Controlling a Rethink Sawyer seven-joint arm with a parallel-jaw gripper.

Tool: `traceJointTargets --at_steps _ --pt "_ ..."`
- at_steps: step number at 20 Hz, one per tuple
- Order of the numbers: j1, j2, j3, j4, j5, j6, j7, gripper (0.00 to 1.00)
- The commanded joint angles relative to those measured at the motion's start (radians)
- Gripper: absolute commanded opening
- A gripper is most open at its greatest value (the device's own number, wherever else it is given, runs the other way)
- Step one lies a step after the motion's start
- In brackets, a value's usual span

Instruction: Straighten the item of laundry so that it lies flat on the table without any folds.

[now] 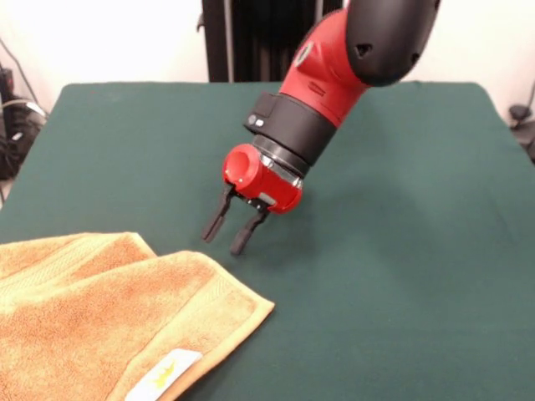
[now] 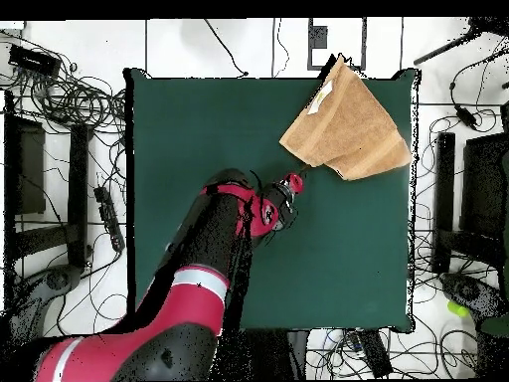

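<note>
The item of laundry (image 1: pixel 100 322) is an orange-tan terry towel at the front view's lower left, folded over itself, with a white label carrying a yellow mark (image 1: pixel 165 373) near its lower hem. From overhead the item of laundry (image 2: pixel 346 124) lies at the upper right corner of the dark green table (image 2: pixel 199 129), partly over the table's edge. My gripper (image 1: pixel 226 232) hangs just above the table (image 1: pixel 401 251), a short way beyond the towel's folded corner. It is open, with nothing between its two black fingers. In the overhead view the gripper (image 2: pixel 298 179) points at the towel's near corner.
The red and black arm (image 2: pixel 214 269) reaches diagonally across the table's lower left. Cables and black stands (image 2: pixel 75 129) crowd the floor on both sides of the table. A black post (image 1: pixel 251 38) rises behind the table's far edge.
</note>
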Motion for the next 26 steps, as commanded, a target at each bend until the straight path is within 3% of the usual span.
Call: traceJointTargets --at_steps 1,5,11,16,21,24,25,26 --pt "0.057 0.108 0.001 -0.049 -0.136 0.012 0.066 1.00" --pt "0.070 0.132 -0.022 -0.076 -0.277 0.014 0.231 1.00" --pt "0.052 0.118 0.017 -0.071 -0.455 0.043 0.371 1.00" --pt "0.044 0.075 0.088 0.027 -0.720 0.150 0.741 1.00" --pt "0.012 0.045 0.146 0.060 -0.794 0.190 0.772 1.00" --pt "-0.019 0.014 0.200 0.107 -0.875 0.234 0.907 1.00" --pt "-0.032 0.001 0.222 0.125 -0.902 0.248 0.958 0.00" --pt "-0.043 -0.012 0.240 0.141 -0.928 0.250 1.006 0.00"
